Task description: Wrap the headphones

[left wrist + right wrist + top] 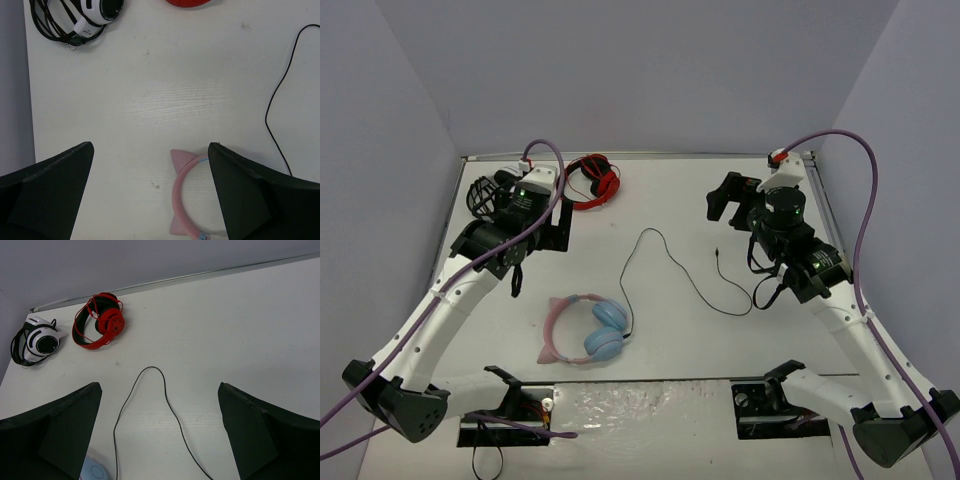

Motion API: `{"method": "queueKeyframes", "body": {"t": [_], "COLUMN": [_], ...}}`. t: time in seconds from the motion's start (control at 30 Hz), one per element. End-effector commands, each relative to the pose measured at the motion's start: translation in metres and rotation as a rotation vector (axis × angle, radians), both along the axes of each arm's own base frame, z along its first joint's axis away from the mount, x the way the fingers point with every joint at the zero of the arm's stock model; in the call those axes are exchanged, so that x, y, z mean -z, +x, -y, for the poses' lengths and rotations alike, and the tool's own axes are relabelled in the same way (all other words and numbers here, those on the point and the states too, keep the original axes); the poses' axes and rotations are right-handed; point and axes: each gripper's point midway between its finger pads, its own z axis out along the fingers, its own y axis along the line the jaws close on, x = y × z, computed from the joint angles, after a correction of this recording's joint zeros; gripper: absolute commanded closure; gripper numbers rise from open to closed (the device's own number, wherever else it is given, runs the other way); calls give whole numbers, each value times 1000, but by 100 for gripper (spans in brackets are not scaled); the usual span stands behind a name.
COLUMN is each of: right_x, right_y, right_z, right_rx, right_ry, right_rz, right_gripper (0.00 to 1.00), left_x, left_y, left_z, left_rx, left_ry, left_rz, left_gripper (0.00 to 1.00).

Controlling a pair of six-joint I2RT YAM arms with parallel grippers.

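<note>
The pink cat-eared headphones with light blue round cups point(585, 328) lie near the white table's point(700, 190) 6 o'clock, their thin black cable point(670, 265) looping loose toward 3 o'clock. The left claw point(150, 147) and right claw point(160, 385) both gape wide, holding nothing. At 11 o'clock, the left arm partly hides the red-and-black headphones point(595, 182) and the black-and-white headphones point(37, 342).

- Setting: robot test cell, laboratory type.
- White table point(700, 200): wood-grain top, with a metal strip along its far edge.
- Plain pale grey walls point(650, 70): close the table on its far, left and right sides.
- Left arm point(440, 310) and right arm point(840, 320): white and black, bolted at the table's near edge, trailing purple cables point(867, 215).
- On the table: pink cat-eared headphones point(585, 328) toward the near edge; red-and-black headphones point(595, 182) and black-and-white headphones point(37, 342) toward the far-left corner.
</note>
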Motion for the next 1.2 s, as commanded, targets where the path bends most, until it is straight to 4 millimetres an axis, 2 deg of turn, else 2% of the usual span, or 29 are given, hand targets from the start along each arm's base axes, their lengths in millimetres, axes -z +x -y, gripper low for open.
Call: {"method": "queueKeyframes", "body": {"t": [0.0, 0.17, 0.47, 0.8, 0.87, 1.03, 1.17], "right_x": [-11, -4, 8, 14, 16, 22, 26], "right_y": [6, 8, 12, 13, 14, 15, 14], "right_z": [-2, -3, -13, -16, -18, -22, -21], "right_rx": [8, 7, -28, -38, -47, -61, -53], "right_ry": [29, 26, 28, 39, 40, 42, 43], "right_rz": [48, 37, 11, 2, -4, -19, -20], "right_gripper": [0, 0, 0, 0, 0, 0, 0], "left_x": [-12, 14, 26, 61, 68, 90, 110], "left_y": [5, -3, -11, -25, -27, -40, -59], "left_z": [-10, -22, -18, -3, 5, 20, 25], "left_rx": [-84, -169, -184, -198, -185, -190, -218], "left_ry": [26, 65, 9, -102, -145, -239, -322], "left_rz": [18, -43, -68, -147, -170, -246, -298], "left_gripper": [3, 3, 3, 3, 3, 3, 4]}}
